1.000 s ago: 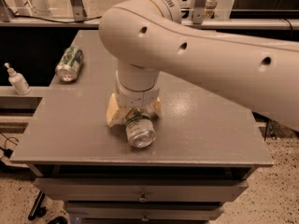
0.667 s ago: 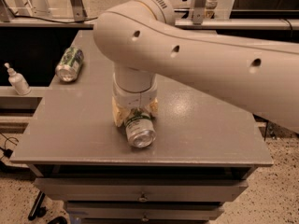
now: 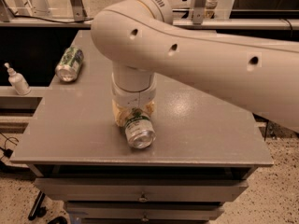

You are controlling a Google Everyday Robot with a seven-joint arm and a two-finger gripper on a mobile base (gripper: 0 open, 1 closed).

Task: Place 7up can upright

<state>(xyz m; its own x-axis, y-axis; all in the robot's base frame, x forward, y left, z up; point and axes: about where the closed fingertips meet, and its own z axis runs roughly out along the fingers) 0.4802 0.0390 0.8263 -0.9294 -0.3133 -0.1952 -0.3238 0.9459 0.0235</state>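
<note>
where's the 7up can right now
Camera view: the 7up can lies tilted in the gripper, left of centre near the front edge of the table, well in front of the green can.

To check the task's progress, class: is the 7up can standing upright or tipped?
Tipped. The 7up can lies on its side on the table, silver end facing the camera; the gripper is over its far end.
</note>
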